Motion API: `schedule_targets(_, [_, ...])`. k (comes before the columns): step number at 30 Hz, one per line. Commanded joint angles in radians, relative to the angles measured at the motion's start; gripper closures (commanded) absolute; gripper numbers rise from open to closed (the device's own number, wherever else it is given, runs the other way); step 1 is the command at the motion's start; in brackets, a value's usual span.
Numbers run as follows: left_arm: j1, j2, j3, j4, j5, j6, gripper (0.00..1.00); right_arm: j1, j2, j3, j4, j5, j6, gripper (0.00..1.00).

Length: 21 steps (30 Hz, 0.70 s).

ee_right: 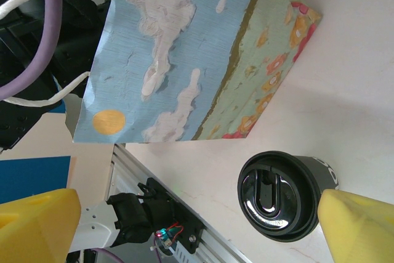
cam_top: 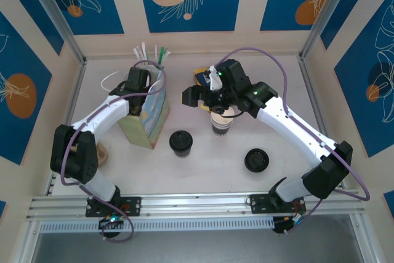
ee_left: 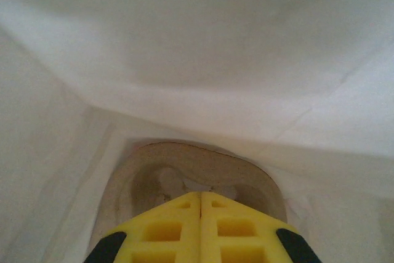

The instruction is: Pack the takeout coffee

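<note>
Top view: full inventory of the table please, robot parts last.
bag: 1, blue-green landscape print with white handles, left of centre
coffee: 1, black lid, just right of the bag
striped cups: 1 nested stack, white rims, no lid, centre, under the right wrist
loose lid: 1, black, near right
blue-yellow item: 1, far centre, can't identify
tan item: 1, beside the left arm, can't identify
left gripper: 1, yellow fingers, shut, inside the bag
right gripper: 1, yellow fingers, open, coffee near one finger

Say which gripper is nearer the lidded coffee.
Right. The right gripper hovers open above and behind the takeout coffee; the left gripper sits shut inside the paper bag beside it.
</note>
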Motion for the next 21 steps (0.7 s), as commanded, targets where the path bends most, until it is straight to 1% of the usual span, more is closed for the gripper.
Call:
schedule_targets(1, [0.001,0.010,-0.019,0.014,0.015,0.007,1.00,-0.005,-0.011,-0.015,-0.010,-0.008,-0.001,0.01])
schedule_targets(21, [0.000,0.044,-0.038,0.008,0.014,0.009,1.00,-0.005,-0.016,-0.022,-0.012,-0.008,0.002,0.01])
